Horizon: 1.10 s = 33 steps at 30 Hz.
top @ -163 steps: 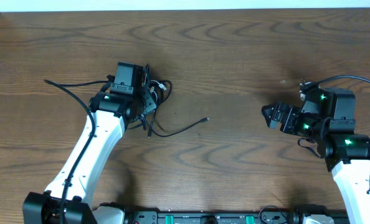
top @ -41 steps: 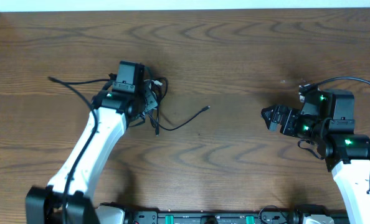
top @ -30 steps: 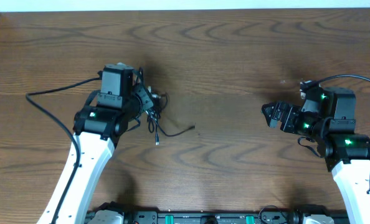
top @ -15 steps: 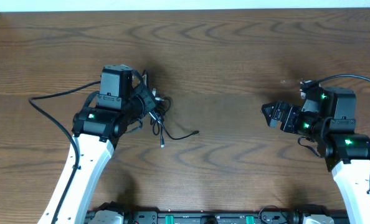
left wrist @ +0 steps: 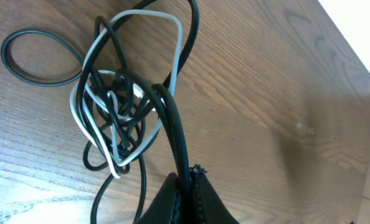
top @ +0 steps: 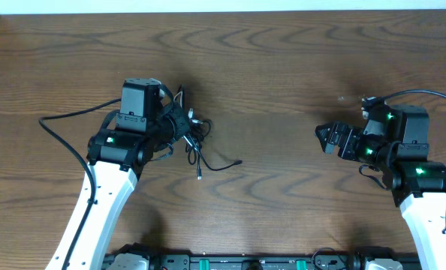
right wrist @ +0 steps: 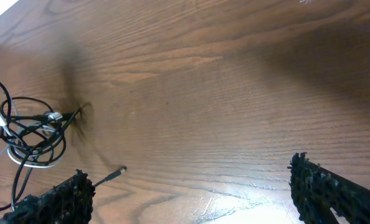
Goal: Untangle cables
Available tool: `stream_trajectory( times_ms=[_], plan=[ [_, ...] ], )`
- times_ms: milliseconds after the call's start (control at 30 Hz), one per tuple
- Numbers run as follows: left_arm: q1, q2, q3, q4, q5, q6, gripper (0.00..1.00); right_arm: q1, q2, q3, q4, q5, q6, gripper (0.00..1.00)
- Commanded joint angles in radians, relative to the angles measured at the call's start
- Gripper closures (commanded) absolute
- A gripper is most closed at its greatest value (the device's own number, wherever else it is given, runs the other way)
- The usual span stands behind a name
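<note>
Overhead, the tangled bunch of thin black and white cables [top: 194,135] is seen on the left half of the dark brown wooden table [top: 283,67]. One black tail trails right from it to a small plug end [top: 241,163]. In the left wrist view, a black strand [left wrist: 172,130] rising from the bunch is pinched between the closed jaws of the left end effector [left wrist: 186,186]. The white left arm [top: 106,187] is extended from the near edge, its wrist turned toward the bunch. The right end effector [top: 328,139] is held wide open and empty, well apart on the right. Compared with half a second ago, the bunch and trailing plug have been shifted slightly rightward; the right arm is unchanged.
</note>
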Motion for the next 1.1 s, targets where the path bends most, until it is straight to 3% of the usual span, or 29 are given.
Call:
stream_trajectory(
  times_ms=[0,600,1067],
  plan=[
    [-0.002,-0.011,0.026,0.018,0.043,-0.01,0.92,0.011,0.0,0.026,-0.001,-0.009,-0.008,0.01],
    [-0.002,-0.011,0.026,0.068,0.138,-0.08,0.92,0.011,0.0,0.026,-0.004,-0.01,-0.008,0.01],
    [-0.001,-0.011,0.026,0.109,0.154,-0.237,0.92,0.011,0.0,0.026,-0.004,-0.01,-0.008,0.01]
  ],
)
